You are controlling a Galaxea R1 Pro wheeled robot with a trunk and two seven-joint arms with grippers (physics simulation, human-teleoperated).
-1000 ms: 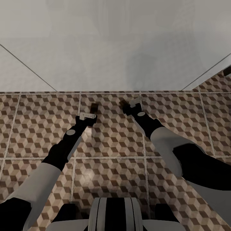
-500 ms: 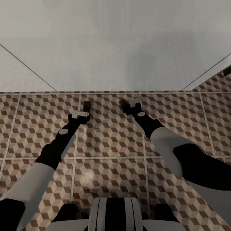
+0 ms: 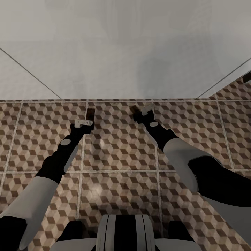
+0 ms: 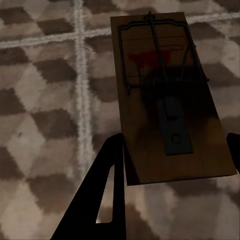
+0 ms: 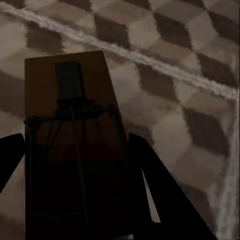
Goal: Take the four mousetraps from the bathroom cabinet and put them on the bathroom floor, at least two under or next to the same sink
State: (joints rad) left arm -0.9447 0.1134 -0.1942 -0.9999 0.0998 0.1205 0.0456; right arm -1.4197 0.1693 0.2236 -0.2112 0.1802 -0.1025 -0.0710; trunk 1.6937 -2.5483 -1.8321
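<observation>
Head view shows the left tool point(image 3: 84, 122) has slid sideways, away from the right tool point(image 3: 142, 112), each pinching a mousetrap point(image 4: 167, 95) between its fingers just above the bathroom floor point(image 3: 118, 157), so both traps likely await setting down.

Nothing readable anywhere that I can spot, no words, numbers or logos. The closest thing to a marking is the red patch on the mousetrap point(image 4: 170, 95) in the left wrist view, and that's just a blob of color, not a letter or sign.
</observation>
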